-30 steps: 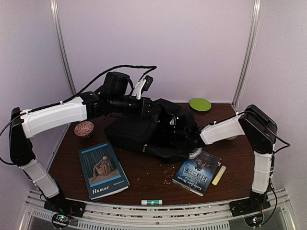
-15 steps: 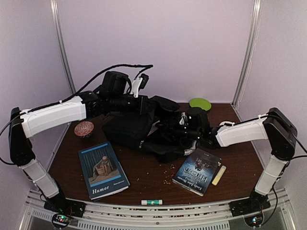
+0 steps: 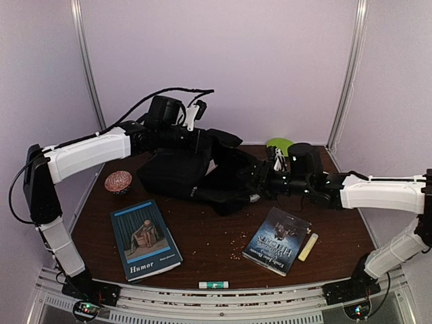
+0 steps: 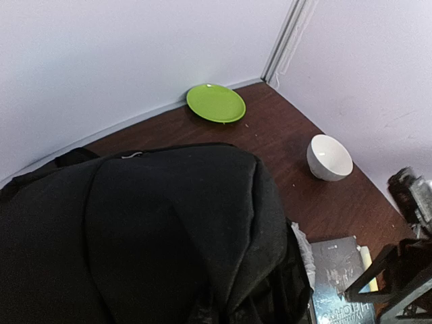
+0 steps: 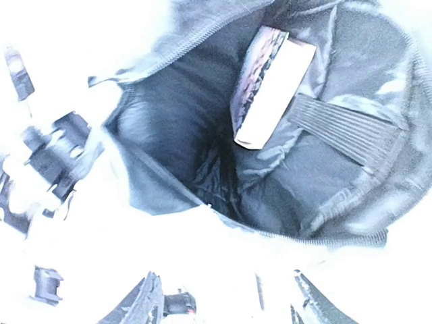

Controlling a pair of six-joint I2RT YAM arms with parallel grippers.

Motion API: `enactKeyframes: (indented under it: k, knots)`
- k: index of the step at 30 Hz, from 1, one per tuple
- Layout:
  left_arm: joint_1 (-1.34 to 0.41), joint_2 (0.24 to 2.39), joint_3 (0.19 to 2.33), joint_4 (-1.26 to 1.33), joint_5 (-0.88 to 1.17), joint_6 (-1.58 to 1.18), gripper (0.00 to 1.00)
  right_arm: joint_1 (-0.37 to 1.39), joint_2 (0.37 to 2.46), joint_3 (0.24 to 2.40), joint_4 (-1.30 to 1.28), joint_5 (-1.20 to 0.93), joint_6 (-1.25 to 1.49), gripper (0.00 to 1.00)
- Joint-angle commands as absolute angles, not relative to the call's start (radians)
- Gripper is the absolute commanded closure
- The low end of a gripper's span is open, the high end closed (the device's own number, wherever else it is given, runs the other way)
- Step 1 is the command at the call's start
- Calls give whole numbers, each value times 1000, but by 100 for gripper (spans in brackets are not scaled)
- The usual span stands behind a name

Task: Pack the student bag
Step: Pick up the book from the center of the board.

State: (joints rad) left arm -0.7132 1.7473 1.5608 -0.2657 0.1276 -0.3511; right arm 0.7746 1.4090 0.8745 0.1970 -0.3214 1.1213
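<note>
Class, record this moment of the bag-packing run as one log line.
left gripper: fingers shut on student bag, holding its edge up | right gripper: fingers open at bag mouth | book: inside bag

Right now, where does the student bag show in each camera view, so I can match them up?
Top external: the student bag lies at the centre of the picture.
Left wrist: it fills the lower left.
Right wrist: its open mouth fills the frame, with a book inside.
Shared landmark: the green plate, back right corner in top external and left wrist; not in right wrist.
</note>
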Motion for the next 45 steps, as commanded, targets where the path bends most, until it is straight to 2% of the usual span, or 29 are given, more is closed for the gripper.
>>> enactKeyframes:
  k: [1, 6, 8, 9, 10, 14, 22, 27, 32, 39, 45]
  knots:
    - [-703, 1818, 1596, -209, 197, -281, 100, 774, 1251, 785, -7, -152, 936, 39]
    - [-703, 1849, 1568, -229, 184, -282, 100, 773, 1088, 662, -56, -63, 865, 38]
    - [-704, 1820, 1536, -228, 165, -294, 77, 777, 1043, 625, -69, -54, 846, 38]
    - [-705, 1798, 1520, -225, 157, -304, 60, 781, 1025, 607, -69, -51, 839, 38]
    - [-707, 1775, 1500, -227, 144, -312, 47, 783, 1008, 591, -68, -50, 831, 38]
    - [-716, 1649, 1422, -250, 67, -355, 4, 799, 974, 561, -69, -44, 813, 37]
    - [-772, 1236, 1101, -486, -279, -672, 2, 959, 1084, 661, -52, -6, 758, 37]
    - [-773, 940, 828, -630, -361, -969, 2, 1072, 1282, 770, 25, -38, 747, 37]
    - [-772, 726, 651, -727, -429, -1166, 2, 1176, 1551, 966, 51, -95, 722, 37]
    - [-728, 637, 578, -766, -473, -1208, 2, 1195, 1872, 1228, 82, -216, 830, 38]
    - [-569, 725, 544, -682, -285, -1120, 2, 1195, 2027, 1341, 81, -257, 903, 39]
